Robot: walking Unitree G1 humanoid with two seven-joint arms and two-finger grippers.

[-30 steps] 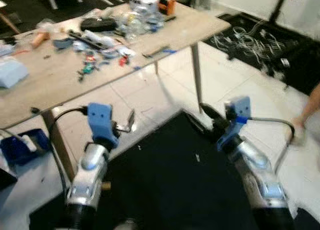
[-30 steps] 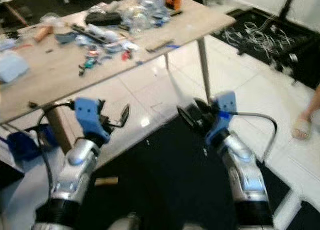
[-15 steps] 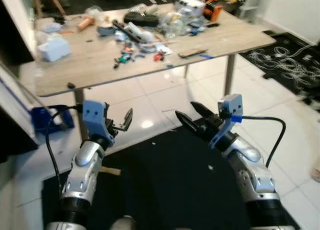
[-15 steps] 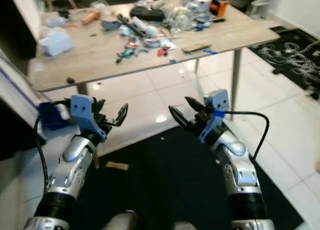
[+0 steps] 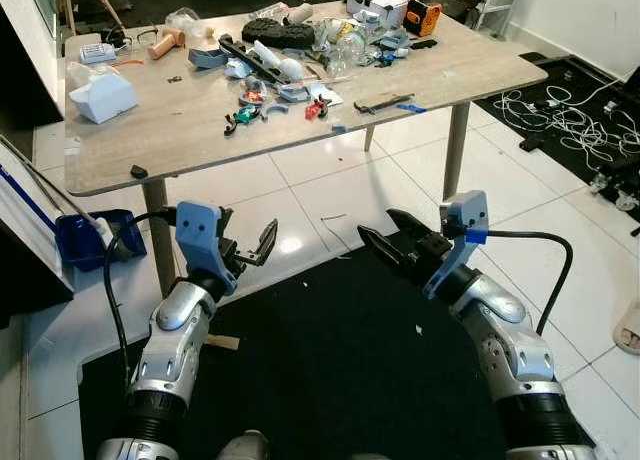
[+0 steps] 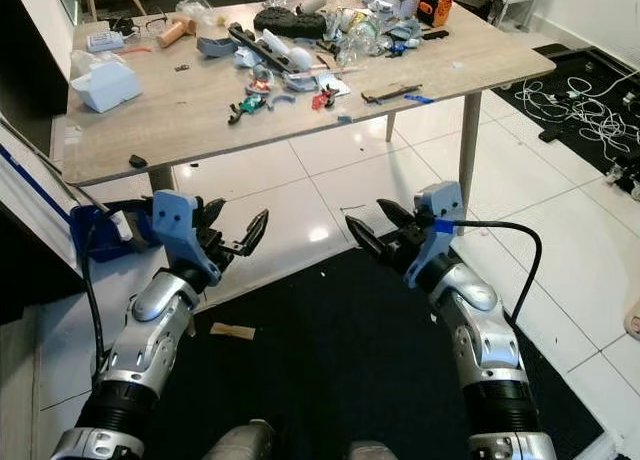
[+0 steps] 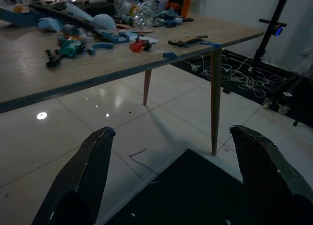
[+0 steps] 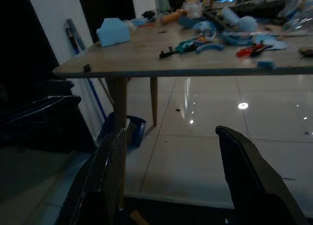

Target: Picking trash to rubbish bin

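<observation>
**Wooden worktop ahead, both arms raised empty**

Wood-grained and crowded, the worktop (image 5: pixel 200 130) is standing just ahead of the robot, carrying the likely trash: a scatter of blue, red and green scraps (image 5: pixel 275 95), clear wrappers (image 5: pixel 345 45), a pale blue box (image 5: pixel 100 98) near its left end and an orange tool (image 5: pixel 425 18) at the far corner. Nothing there is being touched.

Both arms are reaching forward over a black mat (image 5: pixel 350 380), well short of the worktop, seemingly poised for an approach and not for a grasp. The left gripper (image 5: pixel 262 248) is hovering with its jaws released and holding nothing; the right gripper (image 5: pixel 385 242) is doing the same, jaws spread wide and pointing inward.

A small tan scrap (image 6: pixel 232 331) is lying on the mat below the left arm and may also count as trash.

As for containers, a blue long-handled dustpan is sitting on the white tiles by the worktop's left leg; what it is holding cannot be made out. Cables (image 5: pixel 560 115) are lying tangled on the floor to the right.
</observation>
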